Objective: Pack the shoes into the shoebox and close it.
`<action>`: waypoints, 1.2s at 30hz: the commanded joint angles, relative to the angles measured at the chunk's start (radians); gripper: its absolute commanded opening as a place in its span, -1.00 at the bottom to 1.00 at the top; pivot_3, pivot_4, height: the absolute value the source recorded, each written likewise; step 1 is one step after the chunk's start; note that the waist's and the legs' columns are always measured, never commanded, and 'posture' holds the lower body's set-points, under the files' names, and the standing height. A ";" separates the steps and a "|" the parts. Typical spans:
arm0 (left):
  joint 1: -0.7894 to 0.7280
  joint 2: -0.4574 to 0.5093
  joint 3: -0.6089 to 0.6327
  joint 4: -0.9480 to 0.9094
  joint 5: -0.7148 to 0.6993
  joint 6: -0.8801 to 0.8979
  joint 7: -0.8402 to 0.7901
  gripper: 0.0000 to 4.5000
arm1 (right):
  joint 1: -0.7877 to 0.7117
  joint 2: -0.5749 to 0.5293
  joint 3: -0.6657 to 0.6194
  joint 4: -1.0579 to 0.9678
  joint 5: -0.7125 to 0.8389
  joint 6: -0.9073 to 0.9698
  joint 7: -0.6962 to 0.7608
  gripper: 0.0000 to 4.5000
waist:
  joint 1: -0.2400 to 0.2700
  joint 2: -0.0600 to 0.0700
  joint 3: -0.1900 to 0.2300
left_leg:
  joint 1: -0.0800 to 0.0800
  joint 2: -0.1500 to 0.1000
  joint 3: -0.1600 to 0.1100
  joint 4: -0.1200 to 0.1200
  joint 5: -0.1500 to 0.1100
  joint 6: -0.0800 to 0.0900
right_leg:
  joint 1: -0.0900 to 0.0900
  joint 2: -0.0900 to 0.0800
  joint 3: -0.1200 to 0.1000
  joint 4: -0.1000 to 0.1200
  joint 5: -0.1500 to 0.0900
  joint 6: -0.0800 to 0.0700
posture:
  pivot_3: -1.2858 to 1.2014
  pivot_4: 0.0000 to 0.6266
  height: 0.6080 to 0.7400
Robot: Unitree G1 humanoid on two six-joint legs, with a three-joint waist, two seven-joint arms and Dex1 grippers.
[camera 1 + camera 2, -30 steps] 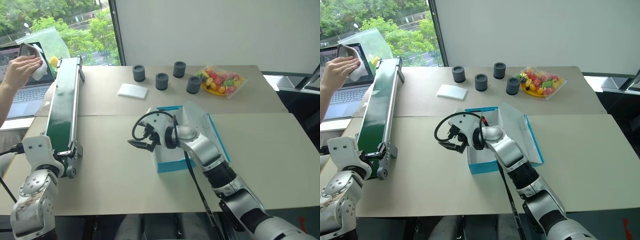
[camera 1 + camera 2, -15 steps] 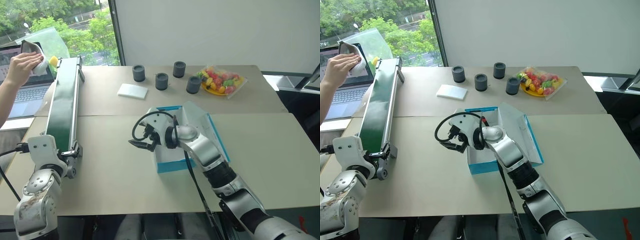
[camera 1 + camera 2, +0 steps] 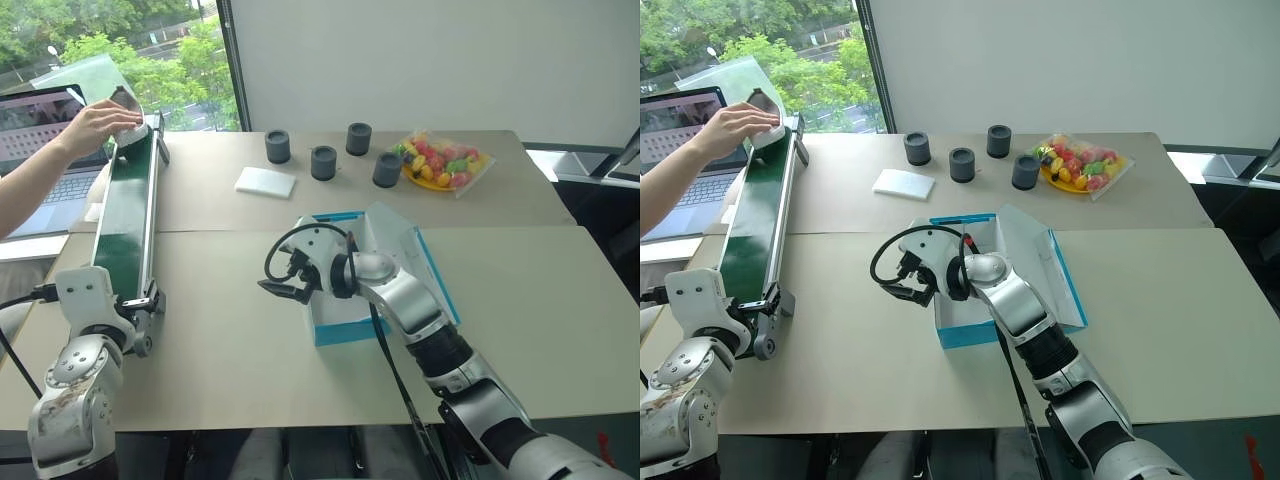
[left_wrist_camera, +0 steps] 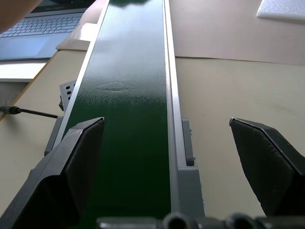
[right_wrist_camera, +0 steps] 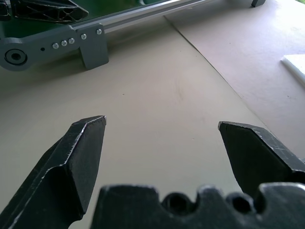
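The turquoise shoebox [image 3: 338, 331] stands open in the middle of the table, its lid flap [image 3: 402, 240] raised on the right side. My right gripper [image 3: 283, 290] hovers just left of the box, open with nothing between its fingers [image 5: 81, 152]. My left gripper [image 4: 166, 121] is open, its fingers either side of the near end of the green conveyor belt [image 3: 125, 215]. At the belt's far end a person's hand [image 3: 95, 120] rests on a greyish shoe [image 3: 125, 98], which is mostly covered. The arm hides part of the box's inside.
Several dark grey cups [image 3: 323, 162] and a flat white pad [image 3: 266, 181] sit at the back of the table. A bag of colourful fruit [image 3: 440, 162] lies at the back right. An open laptop [image 3: 40, 120] stands left of the belt.
The person's hand has carried the shoe from in front of the laptop over to the far end of the belt. Both grippers have stayed where they were.
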 commanded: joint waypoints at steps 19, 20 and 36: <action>0.032 0.023 0.059 -0.042 -0.008 0.002 -0.012 1.00 | -0.011 0.020 -0.012 -0.006 0.001 -0.023 0.005 0.99 | 0.000 0.000 0.000 | 0.000 0.000 0.000 0.000 0.000 0.000 | 0.000 0.000 0.000 0.000 0.000 0.000 | 0.03 -0.52 0.82; 0.033 0.023 0.061 -0.042 -0.008 0.003 -0.012 1.00 | -0.012 0.021 -0.012 -0.007 0.001 -0.023 0.005 0.99 | 0.000 0.000 0.000 | 0.000 0.000 0.000 0.000 0.000 0.000 | 0.000 0.000 0.000 0.000 0.000 0.000 | 0.03 -0.52 0.82; 0.032 0.013 0.074 -0.035 -0.024 0.014 0.000 1.00 | -0.003 0.016 -0.013 -0.020 0.003 -0.012 0.006 0.99 | -0.001 0.000 0.000 | 0.000 0.000 0.000 0.000 0.000 0.000 | 0.000 0.000 0.000 0.000 0.000 0.000 | 0.03 -0.52 0.82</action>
